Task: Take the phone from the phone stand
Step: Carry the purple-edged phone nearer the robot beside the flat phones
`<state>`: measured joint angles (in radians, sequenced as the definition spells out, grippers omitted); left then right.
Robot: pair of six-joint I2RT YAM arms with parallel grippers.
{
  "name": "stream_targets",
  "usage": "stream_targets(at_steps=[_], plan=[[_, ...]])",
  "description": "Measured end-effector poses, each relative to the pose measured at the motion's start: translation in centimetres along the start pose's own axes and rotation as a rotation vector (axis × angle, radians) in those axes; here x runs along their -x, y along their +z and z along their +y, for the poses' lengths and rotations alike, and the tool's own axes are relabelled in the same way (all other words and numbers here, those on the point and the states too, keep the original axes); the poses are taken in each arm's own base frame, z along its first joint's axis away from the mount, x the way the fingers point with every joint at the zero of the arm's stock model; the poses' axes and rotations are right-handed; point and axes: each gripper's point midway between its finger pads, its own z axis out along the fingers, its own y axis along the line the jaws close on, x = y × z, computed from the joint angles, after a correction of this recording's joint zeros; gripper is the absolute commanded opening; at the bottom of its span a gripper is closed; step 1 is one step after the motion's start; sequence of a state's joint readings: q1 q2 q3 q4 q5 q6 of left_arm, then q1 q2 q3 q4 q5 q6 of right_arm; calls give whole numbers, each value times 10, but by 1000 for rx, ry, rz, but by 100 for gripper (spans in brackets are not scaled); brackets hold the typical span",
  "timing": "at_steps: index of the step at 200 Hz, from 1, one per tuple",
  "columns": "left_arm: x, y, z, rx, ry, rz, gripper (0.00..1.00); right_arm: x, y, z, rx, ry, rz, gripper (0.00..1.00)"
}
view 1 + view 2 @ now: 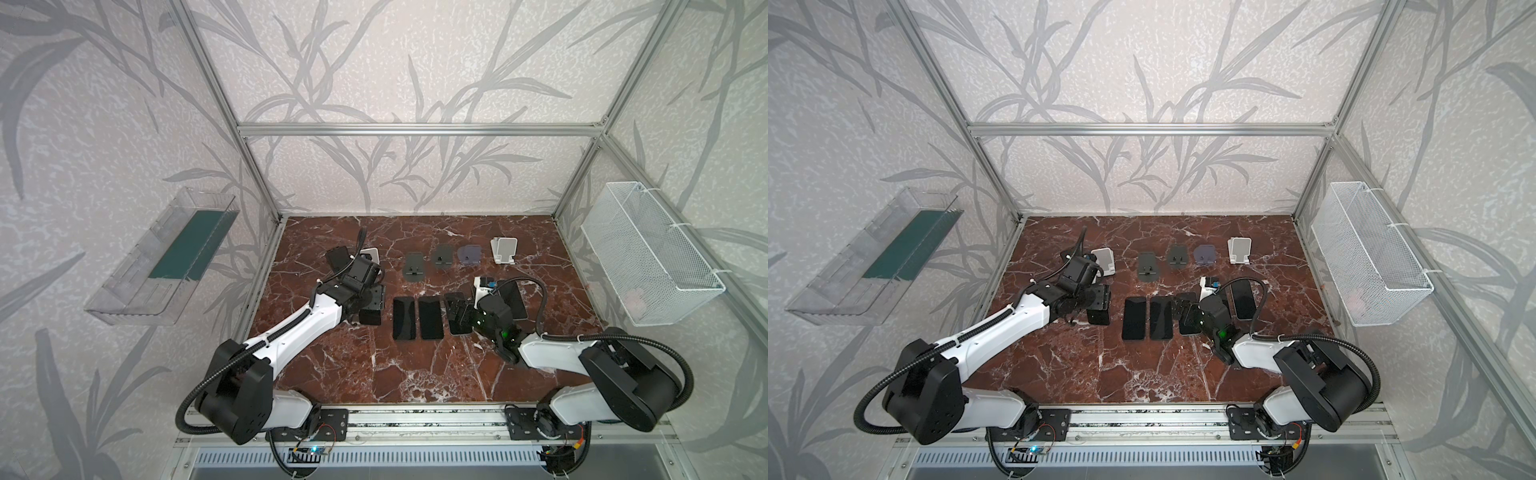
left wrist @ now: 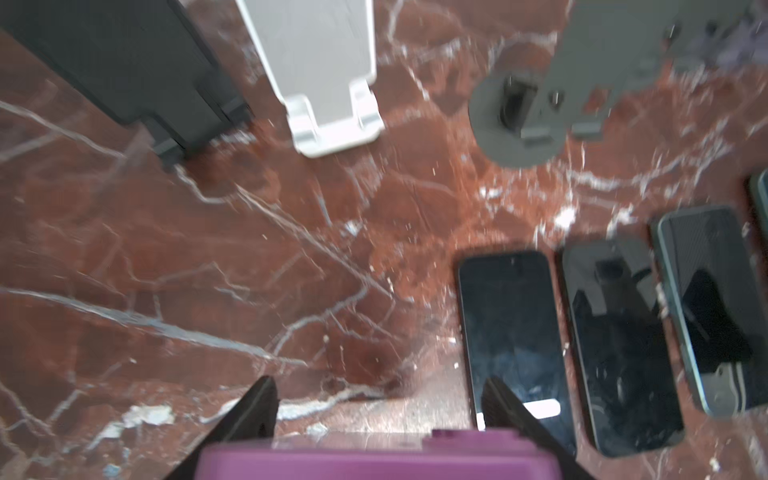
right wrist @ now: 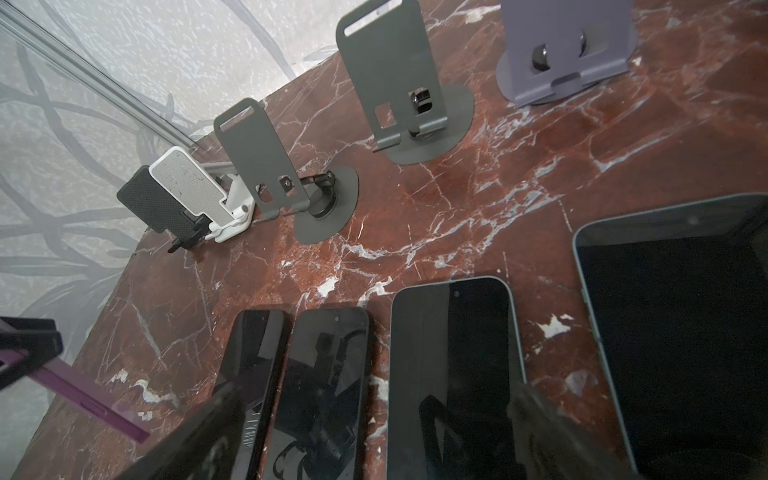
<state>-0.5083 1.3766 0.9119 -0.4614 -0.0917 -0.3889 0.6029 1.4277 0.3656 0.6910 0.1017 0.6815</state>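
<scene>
left arm [image 1: 299, 328] stretched forward | left tool [image 2: 379, 399] gripping, jaws well apart | right arm [image 1: 552, 353] folded | right tool [image 3: 376, 395] jaws wide apart

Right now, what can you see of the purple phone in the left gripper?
The purple phone is clamped between the left gripper's black fingers. Its case looks like matte magenta plastic, with rounded corners and a small nub on one edge; the right wrist view shows its thin side with a slim slot. It sits on no stand, held beside the row of dark phones lying flat on the marble table. Whether it touches the table is unclear.
</scene>
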Motion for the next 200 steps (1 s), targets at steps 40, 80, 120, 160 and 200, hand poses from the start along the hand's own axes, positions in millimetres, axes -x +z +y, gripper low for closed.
stream_targets(at_steps=[40, 80, 120, 160, 200], plan=[[-12, 22, -5, -6, -19, 59, 51, 0, 0, 0, 1, 3, 2, 99], [-8, 37, -8, 1, -23, 68, 49, -1, 0, 0, 0, 2, 3, 99], [-7, 58, -13, 19, -15, 110, 48, -1, 0, 0, -1, 3, 4, 99], [-9, 77, -16, 32, -13, 151, 45, -1, 0, -1, -3, 3, 7, 99], [-14, 89, -18, 39, -40, 181, 45, -1, 0, -1, -3, 5, 6, 99]])
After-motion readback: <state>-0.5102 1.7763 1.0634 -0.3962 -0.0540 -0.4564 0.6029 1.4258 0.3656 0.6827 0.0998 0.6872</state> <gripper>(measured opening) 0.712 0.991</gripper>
